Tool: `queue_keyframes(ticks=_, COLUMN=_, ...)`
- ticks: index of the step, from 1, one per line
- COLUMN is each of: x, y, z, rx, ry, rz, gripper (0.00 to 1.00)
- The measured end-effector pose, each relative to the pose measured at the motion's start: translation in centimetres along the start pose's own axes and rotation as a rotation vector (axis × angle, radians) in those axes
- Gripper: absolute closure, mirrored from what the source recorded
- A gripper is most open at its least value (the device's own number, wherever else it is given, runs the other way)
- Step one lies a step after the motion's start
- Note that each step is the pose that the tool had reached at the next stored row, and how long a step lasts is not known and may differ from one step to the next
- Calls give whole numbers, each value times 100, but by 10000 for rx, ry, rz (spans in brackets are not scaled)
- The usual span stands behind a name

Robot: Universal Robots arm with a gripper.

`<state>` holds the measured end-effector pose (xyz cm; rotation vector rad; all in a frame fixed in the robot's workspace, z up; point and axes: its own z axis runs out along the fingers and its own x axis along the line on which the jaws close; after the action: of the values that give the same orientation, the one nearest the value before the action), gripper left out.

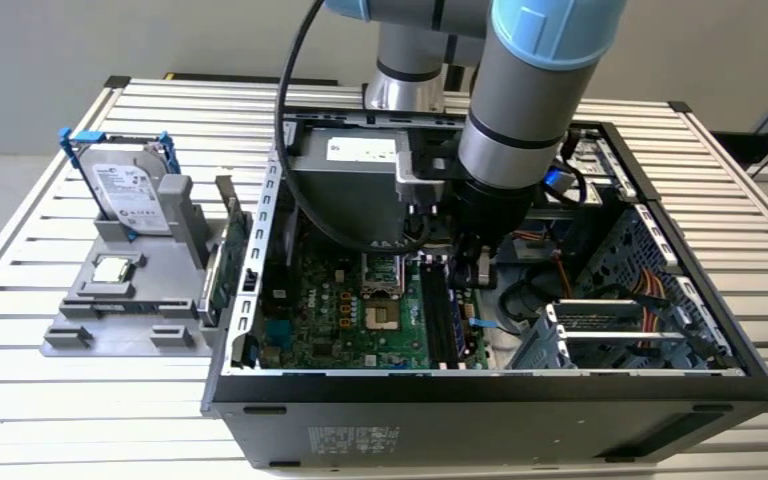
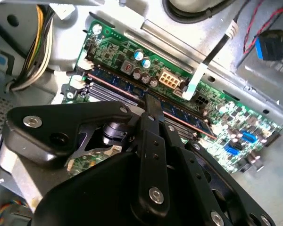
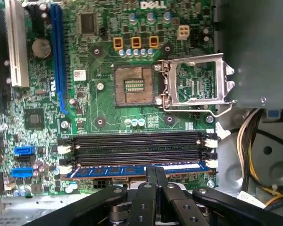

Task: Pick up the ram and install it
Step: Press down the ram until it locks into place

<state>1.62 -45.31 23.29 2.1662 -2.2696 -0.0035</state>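
Already the ram lies along the outermost memory slot of the motherboard, the end effector closed on its middle; full seating I cannot confirm.

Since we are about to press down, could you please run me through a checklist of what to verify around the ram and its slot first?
1. Ram lies along the outermost memory slot: ok, its blue edge runs the slot's length in the first wrist view.
2. Tool sits at the stick's middle: ok, its fingers are closed over the ram.
3. Neighbouring memory slots are free: ok, they look dark and empty.
4. White end latches closed on the stick: cannot tell.
5. Ram fully seated: cannot tell.
6. Processor socket out of the tool's way: ok, it lies apart, with its metal frame open.
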Motion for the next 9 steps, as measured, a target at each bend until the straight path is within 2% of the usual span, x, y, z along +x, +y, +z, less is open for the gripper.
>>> queue_keyframes(ticks=6, x=0, y=0, z=3, rx=0, ry=-1, rz=-59, gripper=100)
queue_keyframes(ticks=9, x=0, y=0, z=31, rx=1, ry=2, rz=-60, gripper=100)
